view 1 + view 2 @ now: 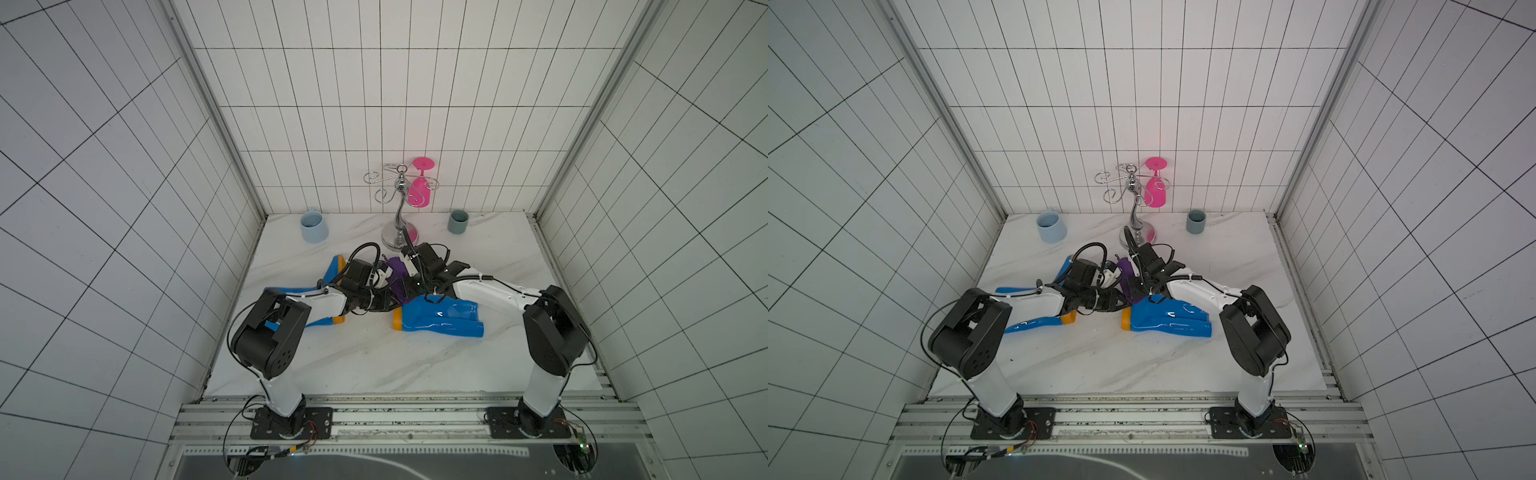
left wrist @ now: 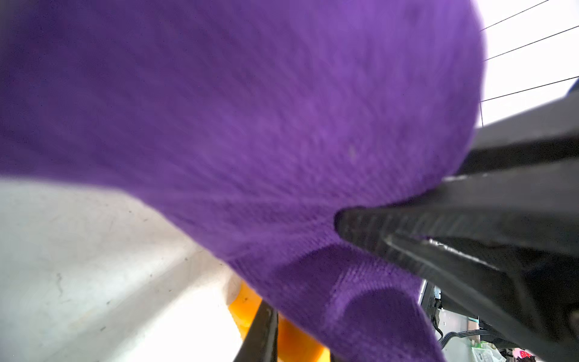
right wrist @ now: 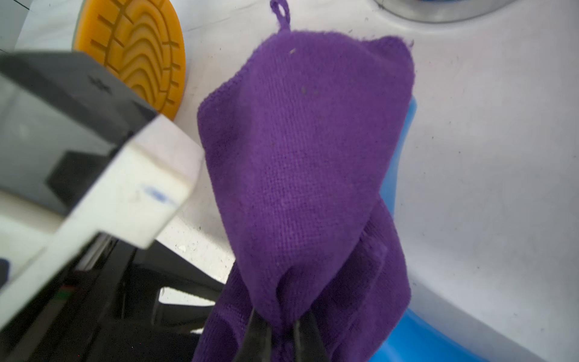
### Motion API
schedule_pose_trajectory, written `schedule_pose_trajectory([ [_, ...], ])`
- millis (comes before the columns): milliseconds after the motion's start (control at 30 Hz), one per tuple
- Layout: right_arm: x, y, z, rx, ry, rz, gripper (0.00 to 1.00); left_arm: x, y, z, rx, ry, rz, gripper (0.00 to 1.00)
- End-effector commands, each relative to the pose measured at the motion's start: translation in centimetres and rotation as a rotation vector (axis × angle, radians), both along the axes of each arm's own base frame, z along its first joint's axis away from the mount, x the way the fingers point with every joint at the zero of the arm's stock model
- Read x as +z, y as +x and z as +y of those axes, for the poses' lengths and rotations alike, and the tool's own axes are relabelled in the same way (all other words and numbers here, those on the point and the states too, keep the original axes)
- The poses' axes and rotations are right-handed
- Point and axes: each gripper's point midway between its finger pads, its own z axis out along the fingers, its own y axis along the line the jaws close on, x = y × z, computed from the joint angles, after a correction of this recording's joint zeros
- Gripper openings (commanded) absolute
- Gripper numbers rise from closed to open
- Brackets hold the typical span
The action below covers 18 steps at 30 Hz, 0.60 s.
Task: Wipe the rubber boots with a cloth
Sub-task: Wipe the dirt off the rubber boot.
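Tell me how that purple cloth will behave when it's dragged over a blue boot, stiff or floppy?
Probably floppy: the cloth bunches into soft folds where the right gripper pinches it. Likely light too: it looks like thin woven fabric, small beside the boot. On that glossy surface it may glide easily.

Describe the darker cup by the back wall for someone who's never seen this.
On the white marble tabletop, find the chrome wire glass rack at the far edge, with a pink plastic wine glass hung on it. The grey-green cup stands on the robot's right of it. Unlike the pale-blue mug on the other side, it is darker and shows no handle.
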Motion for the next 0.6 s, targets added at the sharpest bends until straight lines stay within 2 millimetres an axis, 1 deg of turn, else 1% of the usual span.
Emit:
schedule_pose_trajectory([
  [0, -2.5, -3.5, -1.9, 0.007, -0.051, 0.113, 0.00, -6.6, -3.3, 3.1, 0.049, 0.191, 0.182, 0.06],
  [167, -4.2, -6.3, -2.9, 0.020, -0.060, 0.189, 0.00, -6.7, -3.2, 3.3, 0.057, 0.190, 0.184, 0.06],
  [333, -5.0, -9.7, -2.8, 0.059, -0.079, 0.255, 0.00, -6.7, -3.1, 3.3, 0.061, 0.189, 0.186, 0.06],
  [433, -5.2, -11.8, -3.2, 0.073, -0.100, 0.286, 0.00, -6.7, -3.1, 3.4, 0.064, 0.188, 0.186, 0.06],
  [567, -4.7, -13.4, -4.2, 0.071, -0.103, 0.305, 0.00, -6.8, -3.1, 3.4, 0.064, 0.189, 0.187, 0.06],
])
